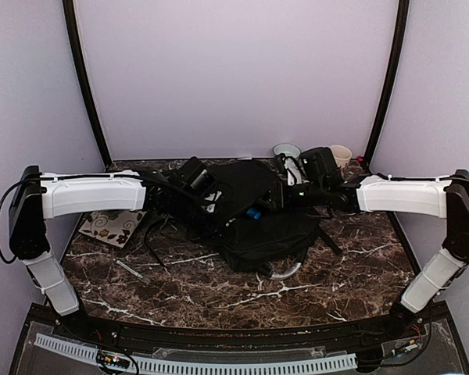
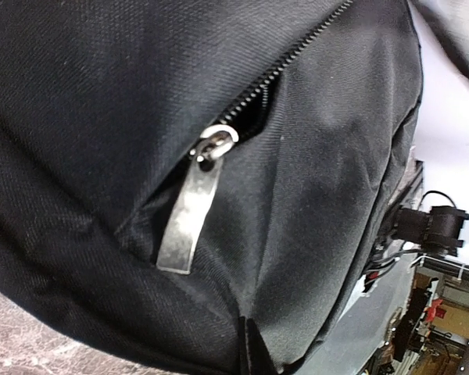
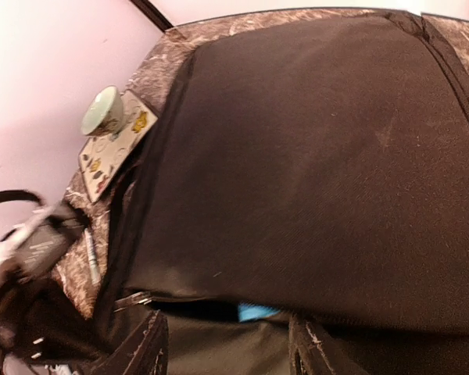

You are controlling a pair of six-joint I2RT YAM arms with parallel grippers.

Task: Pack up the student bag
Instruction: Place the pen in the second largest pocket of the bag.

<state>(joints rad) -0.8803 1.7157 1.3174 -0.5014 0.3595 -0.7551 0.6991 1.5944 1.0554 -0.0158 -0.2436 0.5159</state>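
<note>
On a brown marbled tabletop (image 1: 219, 297) between lilac walls (image 1: 234, 78) lies the student bag (image 1: 273, 238) — left jaws together, right jaws apart.

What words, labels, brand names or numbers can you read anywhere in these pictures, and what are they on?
No text can be read anywhere.
student bag: no label or brand shows.
zipper pull: plain silvery tab, no marking.
patterned card: small printed figures, too blurred to tell whether any are letters.
</note>
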